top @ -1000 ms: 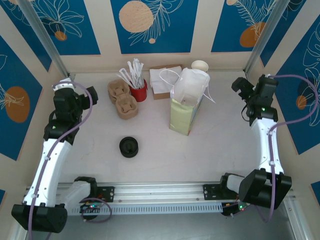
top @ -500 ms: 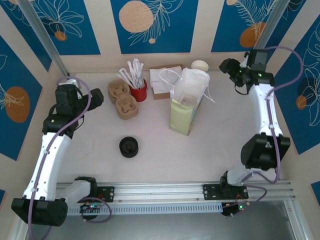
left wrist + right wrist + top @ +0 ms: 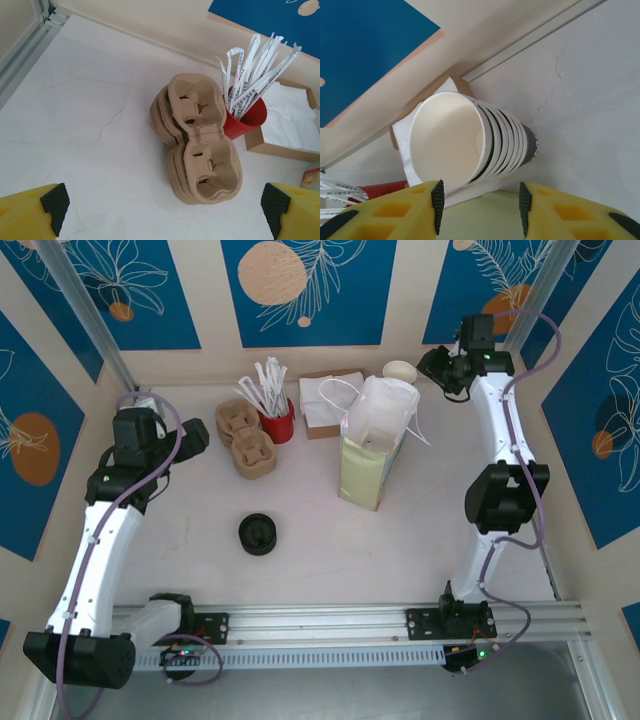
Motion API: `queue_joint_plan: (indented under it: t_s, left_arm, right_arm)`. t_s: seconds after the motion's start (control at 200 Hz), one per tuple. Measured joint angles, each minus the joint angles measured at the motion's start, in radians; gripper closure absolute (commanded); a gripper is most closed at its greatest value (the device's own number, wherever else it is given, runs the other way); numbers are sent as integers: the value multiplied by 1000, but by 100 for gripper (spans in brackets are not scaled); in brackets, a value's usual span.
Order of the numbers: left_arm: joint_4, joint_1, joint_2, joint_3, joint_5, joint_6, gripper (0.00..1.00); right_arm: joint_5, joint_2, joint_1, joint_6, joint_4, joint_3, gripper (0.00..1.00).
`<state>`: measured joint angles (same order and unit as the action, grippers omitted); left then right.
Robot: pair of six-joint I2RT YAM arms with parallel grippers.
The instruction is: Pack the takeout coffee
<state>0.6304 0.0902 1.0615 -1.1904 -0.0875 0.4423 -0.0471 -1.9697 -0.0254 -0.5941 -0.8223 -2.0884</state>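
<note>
Swinging in from the right to the far edge of the desk (image 3: 330,550), the right pincer (image 3: 440,368) is narrowing, still released, at the stack of paper cups (image 3: 506,146), whose innermost cup (image 3: 445,140), likely the takeout coffee's, is waiting behind the paper bag (image 3: 365,475).

I see blue wall panels (image 3: 300,290) with orange discs and white leaf outlines, and a white table (image 3: 330,540) veined with faint grey cracks. The pulp carriers (image 3: 197,135) are brown, the straw cup (image 3: 247,117) red, the bag (image 3: 365,475) pale yellow-green and the lids (image 3: 259,534) black. The stack of cups (image 3: 470,142) is cream inside with dark bands, and my right gripper (image 3: 480,200) is yellow with black pads (image 3: 438,205).
</note>
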Motion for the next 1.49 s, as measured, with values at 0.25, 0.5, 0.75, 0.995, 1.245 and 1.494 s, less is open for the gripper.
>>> queue_joint_plan:
  t_s: [0.25, 0.5, 0.75, 0.995, 1.245, 1.494]
  left_arm:
    - [6, 0, 21, 0, 13, 21, 0]
    - [21, 0, 22, -4, 13, 21, 0]
    - [31, 0, 21, -4, 12, 21, 0]
    - [34, 0, 21, -4, 11, 21, 0]
    - [38, 0, 21, -4, 8, 24, 0]
    - [40, 0, 22, -4, 8, 28, 0]
  right_arm:
    - [-13, -69, 10, 0, -35, -54, 59]
    - [-13, -124, 16, 3, -52, -132, 65]
    - [-17, -161, 26, 4, -63, -175, 65]
    - [-21, -195, 32, 11, -71, -189, 66]
    - [-22, -204, 33, 15, -80, -201, 72]
    - [-21, -220, 33, 15, -80, -204, 74]
